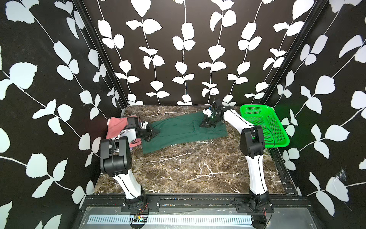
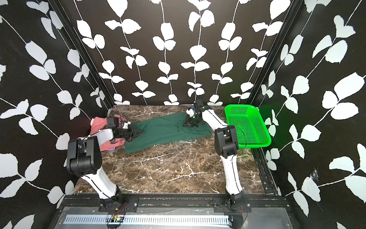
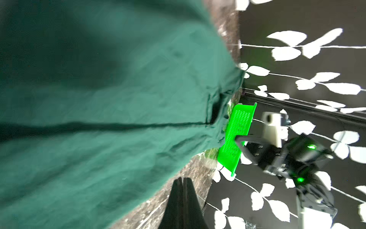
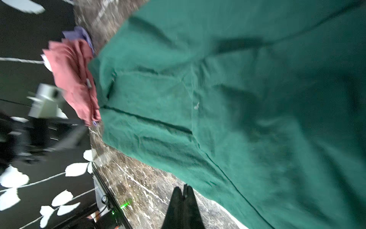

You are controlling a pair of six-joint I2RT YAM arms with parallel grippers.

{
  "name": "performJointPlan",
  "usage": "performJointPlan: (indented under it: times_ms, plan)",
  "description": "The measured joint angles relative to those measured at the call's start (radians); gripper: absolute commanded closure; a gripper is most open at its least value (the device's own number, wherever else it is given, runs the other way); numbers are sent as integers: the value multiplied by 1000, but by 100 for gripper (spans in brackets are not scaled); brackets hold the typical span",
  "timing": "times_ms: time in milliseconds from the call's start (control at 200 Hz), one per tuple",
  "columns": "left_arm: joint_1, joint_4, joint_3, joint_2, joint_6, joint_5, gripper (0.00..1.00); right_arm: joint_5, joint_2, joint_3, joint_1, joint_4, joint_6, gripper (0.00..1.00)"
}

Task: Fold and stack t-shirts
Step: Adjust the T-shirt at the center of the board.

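Note:
A dark forest-green t-shirt (image 1: 178, 130) (image 2: 164, 130) lies spread flat across the back of the marble table, with a long crease down its length (image 3: 99, 99) (image 4: 237, 99). A salmon-pink t-shirt (image 1: 116, 125) (image 2: 98, 125) (image 4: 73, 79) is bunched at the table's left edge, and a lavender one (image 4: 83, 34) (image 2: 111, 148) peeks from under it. My left gripper (image 1: 154, 134) (image 3: 182, 178) hovers at the green shirt's left end, shut and empty. At the shirt's right end is my right gripper (image 1: 206, 125) (image 4: 183, 187), pointing down, shut, holding nothing.
A bright green perforated basket (image 1: 265, 123) (image 2: 247, 125) (image 3: 235, 136) is tilted at the back right corner, close behind the right arm. Bare marble table (image 1: 178, 168) stretches in front of the shirts. Patterned walls close in on three sides.

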Motion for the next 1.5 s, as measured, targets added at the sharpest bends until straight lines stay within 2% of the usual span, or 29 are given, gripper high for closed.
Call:
performJointPlan:
  times_ms: [225,440,590,675,740,830,930,1045,1235,1365,1500]
  plan:
    - [-1,-72,109,-1,48,-40,100,-10,24,-83,44,119,65,100]
    - [-5,-80,197,236,49,-110,100,-43,128,-83,75,211,113,100]
    - [-21,-266,369,409,56,-131,100,-34,105,-131,79,225,72,100]
    - [-65,-428,516,451,111,-205,100,-16,71,-183,70,225,40,100]
    - [-110,-518,571,458,149,-230,100,-10,48,-220,60,220,21,100]
    - [-180,-607,574,444,188,-234,100,-10,26,-248,22,200,-1,100]
    - [-261,-689,517,411,215,-211,100,-9,22,-243,-56,158,-29,100]
    - [-356,-750,441,357,227,-165,100,31,64,-135,-144,47,-81,100]
    - [-463,-743,411,227,192,-102,100,113,248,238,-201,-141,-176,100]
    - [-450,-672,418,113,150,-109,100,127,332,409,-190,-224,-204,100]
    - [-385,-608,463,82,144,-193,100,117,332,416,-179,-243,-190,100]
